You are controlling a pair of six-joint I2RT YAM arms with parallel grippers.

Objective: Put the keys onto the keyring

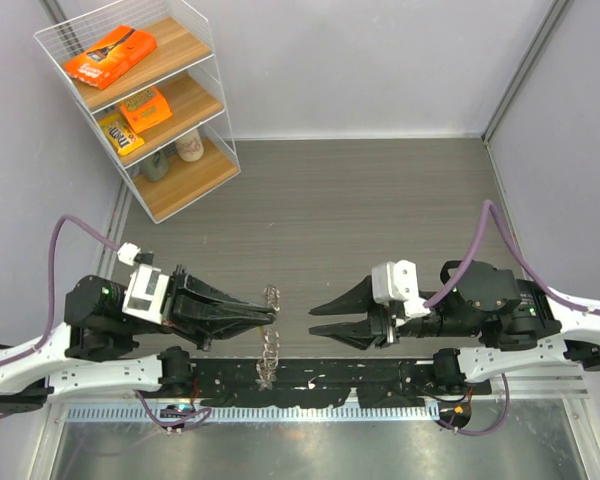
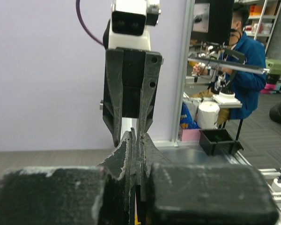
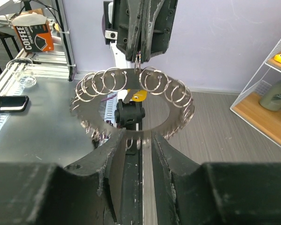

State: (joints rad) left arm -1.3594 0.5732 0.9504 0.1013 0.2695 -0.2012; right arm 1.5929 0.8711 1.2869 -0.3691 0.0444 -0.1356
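Right gripper (image 3: 138,140), half open and apparently empty, faces the keyring (image 3: 178,93), which my left gripper (image 3: 139,51) clamps by its upper edge so the loop hangs open for threading; keys not visible

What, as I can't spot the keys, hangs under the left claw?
The keyring hangs from the shut left claw, a loop of small silvery rings. A yellow bit shows through its centre; the claw covers the gripped part.
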